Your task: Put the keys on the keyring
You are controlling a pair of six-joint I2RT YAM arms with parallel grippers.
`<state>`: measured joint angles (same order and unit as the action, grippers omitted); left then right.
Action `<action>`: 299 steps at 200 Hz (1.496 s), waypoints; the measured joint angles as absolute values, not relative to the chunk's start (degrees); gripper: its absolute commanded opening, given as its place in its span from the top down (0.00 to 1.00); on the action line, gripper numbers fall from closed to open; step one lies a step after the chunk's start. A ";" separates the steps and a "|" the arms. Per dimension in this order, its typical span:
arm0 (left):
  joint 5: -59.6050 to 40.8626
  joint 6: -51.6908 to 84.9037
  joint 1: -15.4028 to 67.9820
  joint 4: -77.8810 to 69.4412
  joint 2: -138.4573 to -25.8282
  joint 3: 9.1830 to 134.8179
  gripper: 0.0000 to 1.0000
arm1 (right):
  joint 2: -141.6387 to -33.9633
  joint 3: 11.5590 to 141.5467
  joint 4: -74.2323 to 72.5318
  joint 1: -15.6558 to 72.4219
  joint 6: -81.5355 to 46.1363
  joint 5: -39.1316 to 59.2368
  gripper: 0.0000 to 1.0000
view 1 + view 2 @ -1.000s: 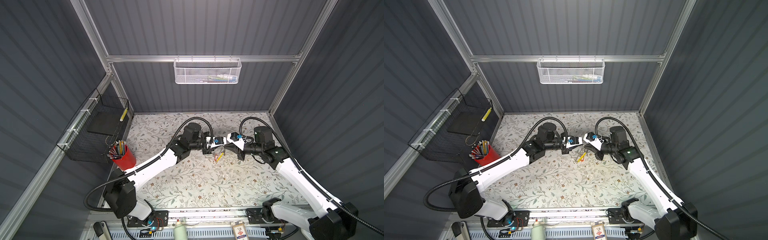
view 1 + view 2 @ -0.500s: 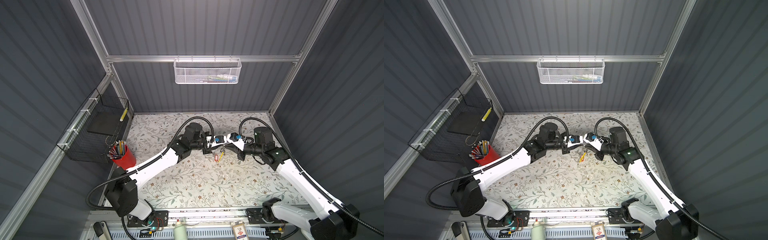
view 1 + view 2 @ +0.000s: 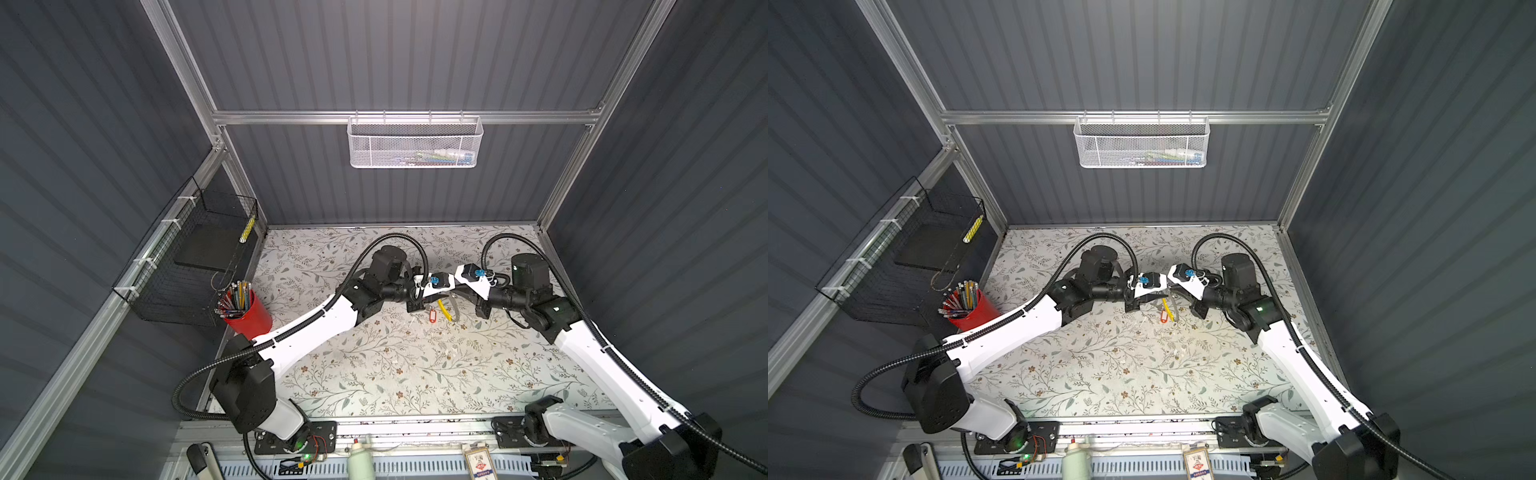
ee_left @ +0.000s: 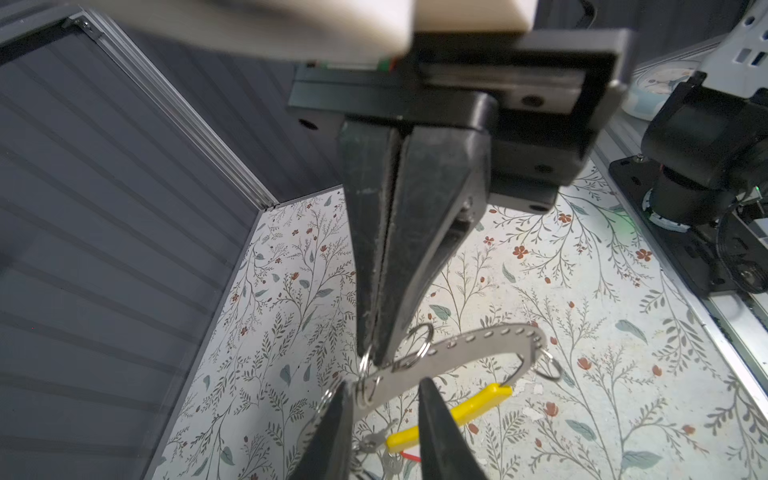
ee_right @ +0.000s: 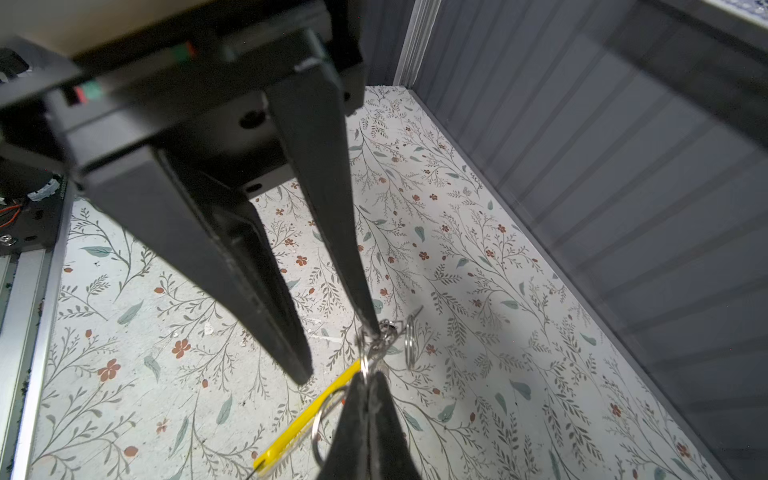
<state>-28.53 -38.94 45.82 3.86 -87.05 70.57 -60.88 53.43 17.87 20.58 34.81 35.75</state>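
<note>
Rack [image 3: 187, 257], black wire, is hanging on the left wall. Cup [image 3: 249, 319], red and full of pencils, is standing just below it at the edge of the floral table [image 3: 395, 374].

Left gripper [image 4: 384, 386] is pointing toward mid-table with jaws parted. Its fingers [image 4: 336, 419] are sitting either side of the keyring [image 4: 457, 347]; whether they are pressing on it cannot be told.

The keyring is being held above the table between the two grippers. Its yellow segment [image 4: 461, 409] is curving off the studded band, and small split rings are hanging on that band.

Keys [image 4: 376, 440], silvery and blurred, are showing near the yellow segment; whether they are threaded on cannot be told. Red tag [image 3: 432, 315] is showing just beside the yellow segment in both top views.

Right gripper [image 4: 375, 353] is facing the left one tip to tip, jaws clamped tight on the keyring's end, where a split ring is sitting.
</note>
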 measured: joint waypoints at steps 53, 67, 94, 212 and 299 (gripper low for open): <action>-28.32 -38.13 45.82 4.45 -89.17 72.38 0.89 | -60.31 52.88 17.63 20.69 36.16 35.97 1.00; -28.49 -38.09 45.82 4.60 -89.17 72.38 0.95 | -60.31 52.82 17.61 20.69 36.47 35.81 1.00; -29.43 -37.28 45.82 5.02 -89.17 72.38 1.00 | -60.31 52.77 17.56 20.73 37.58 35.35 0.96; -46.00 -22.70 40.91 -17.32 -88.66 63.51 1.00 | -52.03 40.01 -1.06 16.40 25.78 39.07 0.74; -50.70 -16.95 40.93 -26.44 -88.68 62.89 1.00 | -51.29 39.75 -9.15 14.92 20.05 47.40 0.77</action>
